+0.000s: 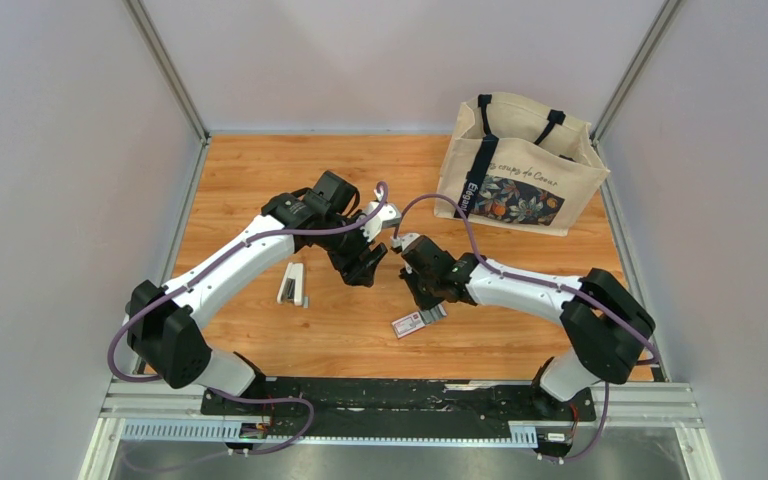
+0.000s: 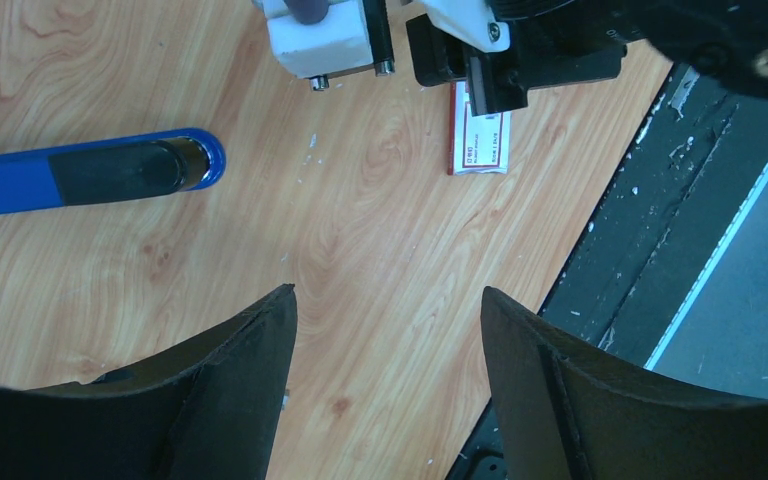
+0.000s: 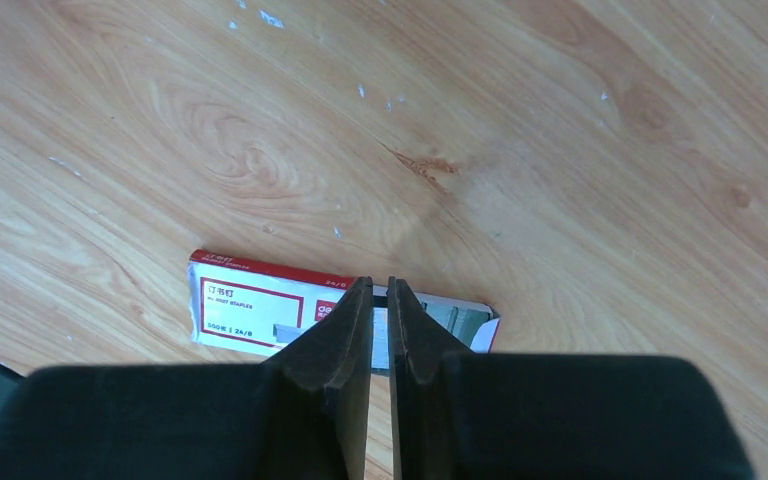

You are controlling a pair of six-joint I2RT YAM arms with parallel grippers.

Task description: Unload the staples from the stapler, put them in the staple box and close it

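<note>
The dark-blue stapler (image 2: 90,172), with its black top and silver tip, lies flat on the wood at the left of the left wrist view. In the top view my left arm hides it. My left gripper (image 2: 385,292) (image 1: 365,266) is open and empty above bare wood, to the right of the stapler's tip. My right gripper (image 3: 380,283) (image 1: 423,297) hovers over a red-and-white staple box (image 3: 250,305) (image 1: 410,324), its jaws together with only a thin slit between them. I see nothing held in them. The box's open end shows grey staples.
A white stapler (image 1: 293,285) lies on the table left of my left gripper. A beige tote bag (image 1: 520,165) stands at the back right. The black base rail (image 2: 640,250) runs along the table's near edge.
</note>
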